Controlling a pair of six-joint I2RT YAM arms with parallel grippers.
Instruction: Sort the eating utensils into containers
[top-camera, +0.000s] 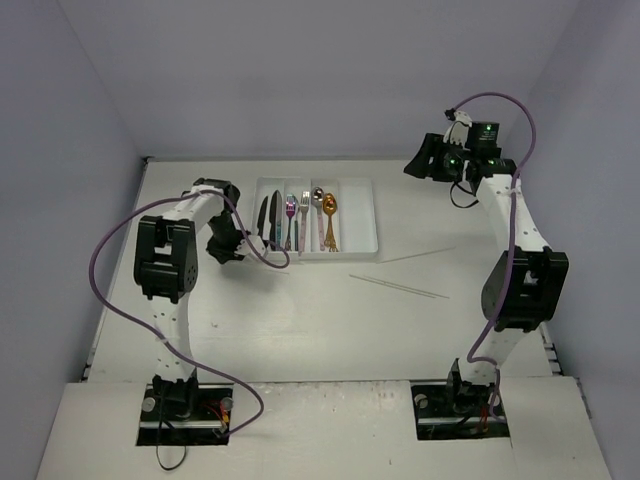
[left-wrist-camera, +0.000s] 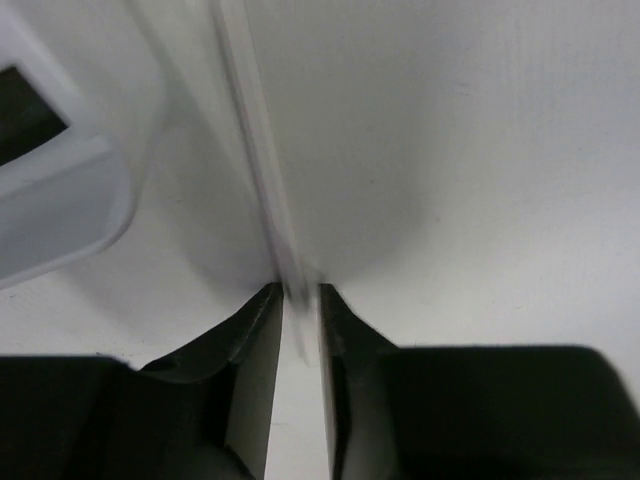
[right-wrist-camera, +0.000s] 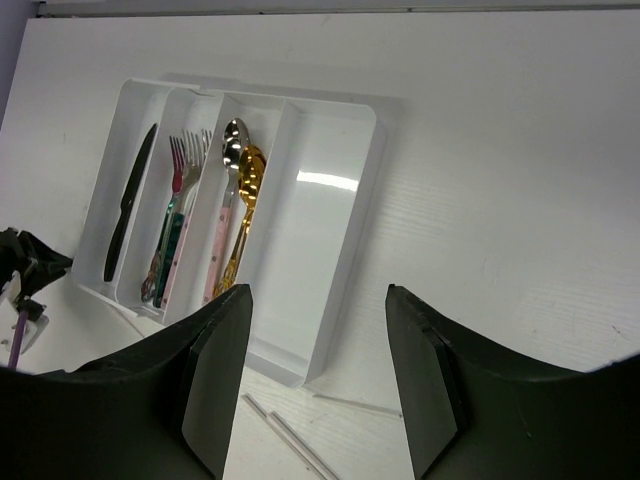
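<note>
The white tray (top-camera: 366, 246) lies at the table's far middle. It holds black knives (top-camera: 268, 218), forks (top-camera: 297, 218), a pink-handled spoon (top-camera: 319, 205) and a gold spoon (top-camera: 330, 212). My left gripper (top-camera: 232, 248) sits low by the tray's near left corner. In the left wrist view it (left-wrist-camera: 298, 292) is shut on a thin pale chopstick (left-wrist-camera: 252, 130), which runs forward over the table. My right gripper (top-camera: 440, 160) is raised at the far right; it (right-wrist-camera: 316, 290) is open and empty. Two chopsticks (top-camera: 400, 287) lie together on the table and one (top-camera: 415, 256) lies apart.
The tray's rightmost compartment (right-wrist-camera: 320, 240) holds nothing. A rounded corner of the tray (left-wrist-camera: 60, 200) shows to the left of my left fingers. The loose chopsticks (right-wrist-camera: 290, 440) lie just off the tray's near right corner. Walls close in the table's far and left sides.
</note>
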